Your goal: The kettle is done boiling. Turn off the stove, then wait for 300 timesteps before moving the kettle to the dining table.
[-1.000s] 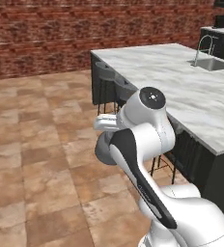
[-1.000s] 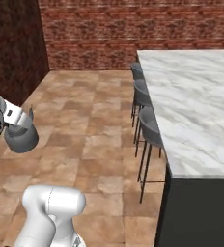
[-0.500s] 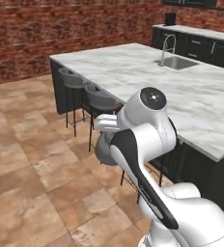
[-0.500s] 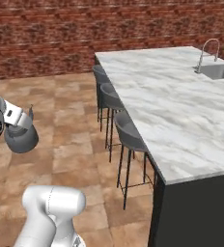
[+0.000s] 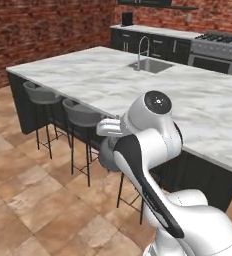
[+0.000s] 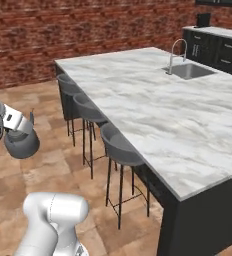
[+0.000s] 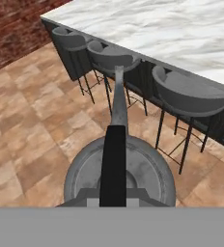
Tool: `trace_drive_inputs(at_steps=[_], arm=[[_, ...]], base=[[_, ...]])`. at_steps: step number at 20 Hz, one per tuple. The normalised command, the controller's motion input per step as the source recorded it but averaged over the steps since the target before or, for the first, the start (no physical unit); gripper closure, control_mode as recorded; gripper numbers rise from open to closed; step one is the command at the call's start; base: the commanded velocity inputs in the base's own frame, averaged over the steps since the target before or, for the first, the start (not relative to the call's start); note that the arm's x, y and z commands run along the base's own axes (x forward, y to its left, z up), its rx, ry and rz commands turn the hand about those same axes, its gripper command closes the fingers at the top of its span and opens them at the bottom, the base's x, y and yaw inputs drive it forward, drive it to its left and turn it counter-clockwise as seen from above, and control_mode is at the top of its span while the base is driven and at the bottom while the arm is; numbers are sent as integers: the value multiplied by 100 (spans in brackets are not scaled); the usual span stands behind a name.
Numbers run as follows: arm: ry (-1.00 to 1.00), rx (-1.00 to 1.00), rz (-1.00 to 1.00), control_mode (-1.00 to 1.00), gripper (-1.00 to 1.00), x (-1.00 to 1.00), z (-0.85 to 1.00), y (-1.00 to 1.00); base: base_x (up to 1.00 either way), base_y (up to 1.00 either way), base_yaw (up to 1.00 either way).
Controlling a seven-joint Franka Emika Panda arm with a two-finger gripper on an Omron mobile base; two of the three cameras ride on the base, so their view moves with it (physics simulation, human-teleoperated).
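My gripper [image 6: 19, 124] is shut on the thin dark handle of the dull-grey kettle [image 6: 22, 143], which hangs below it over the tiled floor. In the left base view the kettle [image 5: 107, 156] peeks out from behind my white arm, under the gripper [image 5: 109, 129]. From the hand view I look down on the kettle [image 7: 119, 177], its handle running up the middle. The dining table [image 5: 113, 82], a white marble island [image 6: 153, 107], stretches ahead and to the right; its near edge [image 7: 181, 34] lies just beyond the kettle. The stove [image 5: 219, 47] stands far back on the right.
Round grey stools [image 5: 82, 115] line the island's near side [image 6: 119, 146], three in a row between the kettle and the island [image 7: 191, 94]. A sink with a tall faucet [image 6: 184, 67] is set into the marble. Brick wall behind, dark wall cabinets [image 5: 153, 42] at the back.
The whole picture has swung, so the base has moved: the island now spans both base views and the far stove wall has come into sight. The kettle stays in my shut gripper.
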Motion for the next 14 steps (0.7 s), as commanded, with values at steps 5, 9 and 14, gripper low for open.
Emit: trace_drive_inputs(at_steps=[5,9,14], arm=[[0,0,0,100,100,0,0,0],[0,0,0,100,100,0,0,0],[0,0,0,100,100,0,0,0]], base=[[45,44,-43],[47,35,-42],[49,16,-41]])
